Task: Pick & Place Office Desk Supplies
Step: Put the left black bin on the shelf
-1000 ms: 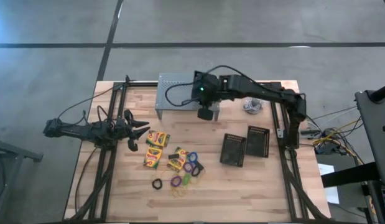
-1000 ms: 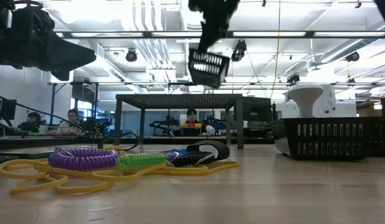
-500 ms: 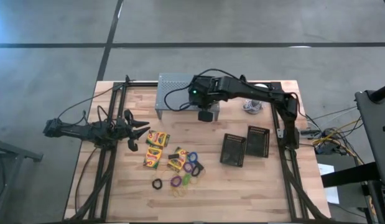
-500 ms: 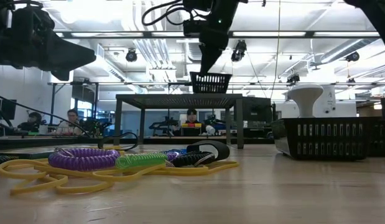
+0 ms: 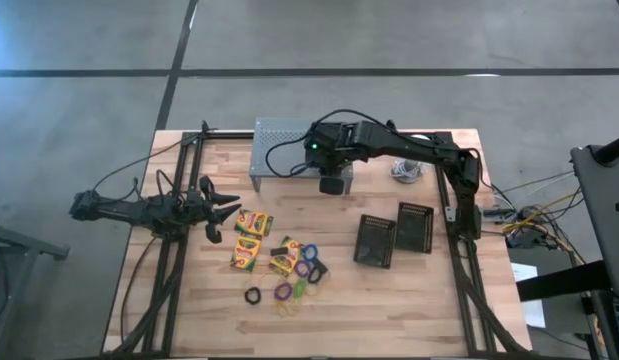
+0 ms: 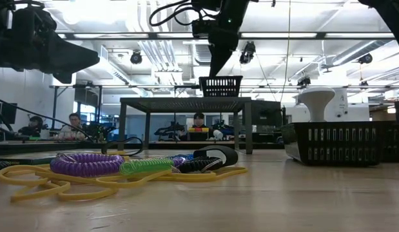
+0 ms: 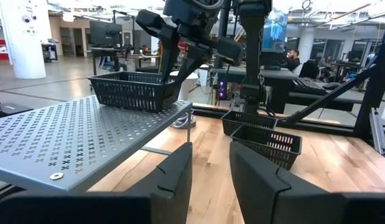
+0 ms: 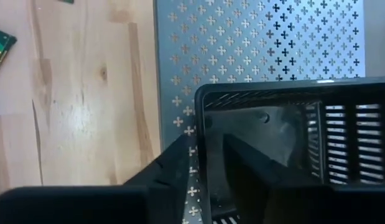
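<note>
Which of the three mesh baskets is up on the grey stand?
The basket at the right gripper, sitting on the perforated stand. The other two baskets sit side by side on the table.

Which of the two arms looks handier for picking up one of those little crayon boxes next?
Probably the left. The left gripper hovers right beside the crayon boxes, while the right gripper is over at the grey stand, straddling the black basket's wall.

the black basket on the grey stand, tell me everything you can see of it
The small black mesh basket is rectangular, plastic-looking, with slotted walls and a solid rim. It stands upright and empty on the grey perforated metal stand, near its edge. The right gripper straddles one wall, fingers slightly parted, one inside and one outside.
</note>
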Available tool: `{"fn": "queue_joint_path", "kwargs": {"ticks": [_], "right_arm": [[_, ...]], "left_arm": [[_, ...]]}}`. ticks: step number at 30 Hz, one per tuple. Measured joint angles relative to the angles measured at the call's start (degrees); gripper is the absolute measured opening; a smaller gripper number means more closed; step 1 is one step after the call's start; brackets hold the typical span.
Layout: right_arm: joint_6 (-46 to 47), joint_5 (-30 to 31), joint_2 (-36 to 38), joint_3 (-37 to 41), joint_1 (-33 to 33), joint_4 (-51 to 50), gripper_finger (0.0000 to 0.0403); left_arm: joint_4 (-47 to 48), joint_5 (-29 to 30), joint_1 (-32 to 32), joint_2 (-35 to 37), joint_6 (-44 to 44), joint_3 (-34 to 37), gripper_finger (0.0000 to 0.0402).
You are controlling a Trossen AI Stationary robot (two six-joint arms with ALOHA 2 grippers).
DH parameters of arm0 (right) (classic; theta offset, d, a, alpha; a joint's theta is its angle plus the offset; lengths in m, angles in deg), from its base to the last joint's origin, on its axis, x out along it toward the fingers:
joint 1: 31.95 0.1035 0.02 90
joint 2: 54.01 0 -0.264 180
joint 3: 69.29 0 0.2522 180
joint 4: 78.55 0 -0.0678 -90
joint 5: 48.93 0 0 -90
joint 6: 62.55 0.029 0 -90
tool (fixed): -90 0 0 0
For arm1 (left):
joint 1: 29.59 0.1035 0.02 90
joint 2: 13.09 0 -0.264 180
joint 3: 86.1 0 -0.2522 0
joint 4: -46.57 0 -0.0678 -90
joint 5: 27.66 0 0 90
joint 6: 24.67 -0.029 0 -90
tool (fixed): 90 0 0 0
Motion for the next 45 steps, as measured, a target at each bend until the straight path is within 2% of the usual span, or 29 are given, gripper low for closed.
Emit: {"fn": "queue_joint_path", "kwargs": {"ticks": [4,8,12,16,20,24,28,30,34,38,41,45], "right_arm": [[0.7,0.02,0.0,-0.87,0.22,-0.33,0.015],[3.35,0.02,0.0,-4.97,1.46,-3.55,0.0172],[8.26,0.02,0.22,-10.3,4.38,-9.6,0.018],[14.34,0.04,0.55,-10.53,10.29,-16.47,0.0175],[22.57,-0.17,1.24,-4.75,17.93,-19.79,0.017],[34.89,-0.62,2.46,3.14,25.05,-20.89,0.0167],[47.34,-6.99,4.1,10.57,29.61,-19.65,0.0184],[50.57,-9.02,4.92,14.54,31.69,-16.87,0.02],[51.25,-10.22,5.34,21.15,35.22,-11.21,0.0235],[50.45,-9.73,5.63,27.65,36.09,-7.34,0.0263],[47.79,-9.27,5.64,31.61,35.84,-3.88,0.0267],[45.83,-9.21,5.68,33.93,35.12,-0.21,0.0248]], "left_arm": [[0.0,0.0,0.02,0.0,0.0,-0.02,0.0113],[0.0,0.0,0.02,0.0,0.0,-0.01,0.0113],[0.0,0.0,0.01,0.0,0.0,0.0,0.0113],[0.0,0.0,0.01,0.0,0.0,-0.01,0.0113],[0.0,0.0,-0.01,0.0,0.0,0.0,0.0113],[0.0,0.0,0.01,0.0,0.0,0.0,0.0113],[0.0,0.0,0.02,0.0,0.0,-0.02,0.0113],[0.0,0.0,0.01,0.0,0.0,-0.02,0.0113],[0.0,0.0,0.01,0.0,0.0,-0.02,0.0113],[0.0,0.0,0.0,0.0,0.0,-0.02,0.0113],[0.0,0.0,-0.01,0.0,0.0,0.0,0.0113],[0.0,0.0,0.01,0.0,0.0,-0.01,0.0113]]}}
